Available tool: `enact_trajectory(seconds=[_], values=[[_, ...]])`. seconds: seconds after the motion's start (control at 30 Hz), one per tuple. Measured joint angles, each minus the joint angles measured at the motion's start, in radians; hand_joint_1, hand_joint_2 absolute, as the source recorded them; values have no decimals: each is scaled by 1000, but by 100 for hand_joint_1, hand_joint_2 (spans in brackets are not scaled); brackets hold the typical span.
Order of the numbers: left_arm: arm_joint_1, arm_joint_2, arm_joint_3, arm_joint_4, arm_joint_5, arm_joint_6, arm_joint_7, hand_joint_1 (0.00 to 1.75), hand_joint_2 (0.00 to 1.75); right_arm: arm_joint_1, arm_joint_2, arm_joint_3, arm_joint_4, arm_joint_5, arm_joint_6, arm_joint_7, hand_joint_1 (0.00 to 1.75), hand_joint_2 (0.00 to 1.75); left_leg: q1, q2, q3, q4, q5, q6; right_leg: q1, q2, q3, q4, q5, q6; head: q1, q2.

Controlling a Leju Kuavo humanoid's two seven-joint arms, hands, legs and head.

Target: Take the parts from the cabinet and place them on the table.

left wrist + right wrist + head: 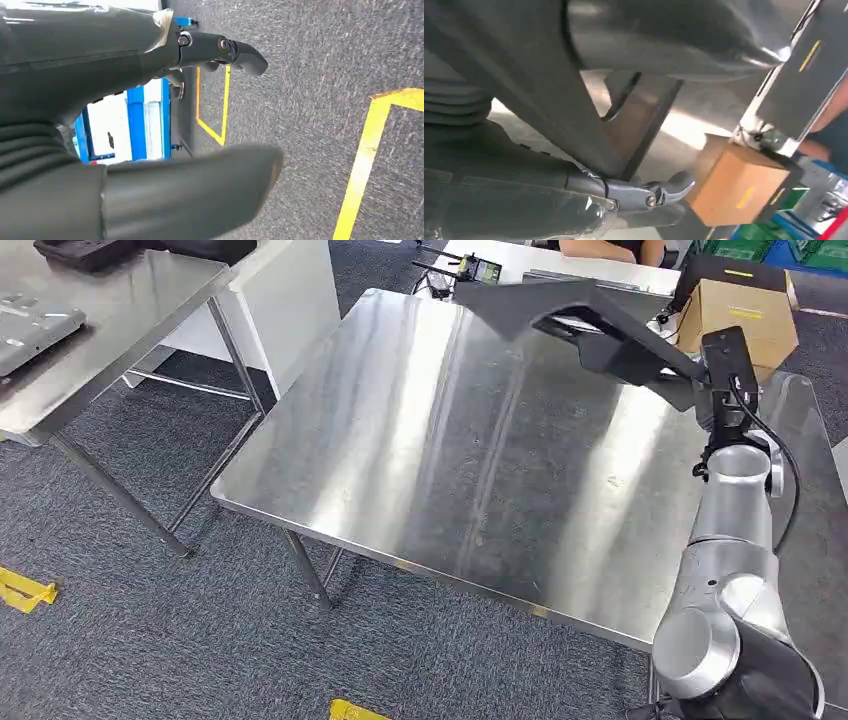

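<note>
My right hand (628,348) grips a long, angular black part (530,306) and holds it in the air above the far right side of the steel table (450,470). In the right wrist view the dark part (549,100) crosses the picture, with the hand's fingers (644,196) curled under it. My left hand (100,55) hangs over grey carpet, its thumb (190,195) and fingers (225,47) apart with nothing between them.
A cardboard box (742,315) stands at the table's far right corner. A second steel table (90,330) is at the left, a white unit (290,290) behind it. A person (610,248) sits at the far desk. Yellow tape (25,590) marks the carpet.
</note>
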Motion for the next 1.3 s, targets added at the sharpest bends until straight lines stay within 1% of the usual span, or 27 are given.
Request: enact_trajectory(seconds=[0.17,0.33,0.67,0.7,0.97,1.3], values=[[1,-1,5,0,-6,12,-9,0,175,-8,1,-24,2,-2,-12,1,0,0,0,-1,0,0,0,0,0,0,0,0,0,0,0,0],[1,-2,12,0,-4,18,-12,0,175,-21,0,-29,1,11,-15,10,0,0,1,-1,1,0,0,0,1,0,0,0,0,0,0,0],[2,-2,18,-8,-7,32,-15,0,175,-10,-21,-32,1,19,-20,13,0,0,0,-1,0,0,0,0,0,0,0,0,0,0,0,0],[2,-2,19,-8,-8,33,-15,0,0,-6,-22,-32,1,20,-23,13,0,0,0,-1,0,0,0,0,0,0,0,0,0,0,0,0],[2,0,24,-8,-10,36,-12,0,0,8,-38,-32,1,31,-29,14,0,0,0,-1,1,0,0,0,0,0,0,0,0,0,0,0],[1,0,24,-12,-10,36,-12,0,0,12,-44,-32,1,31,-29,14,0,0,0,-1,1,0,0,0,0,0,0,0,0,0,0,0]])
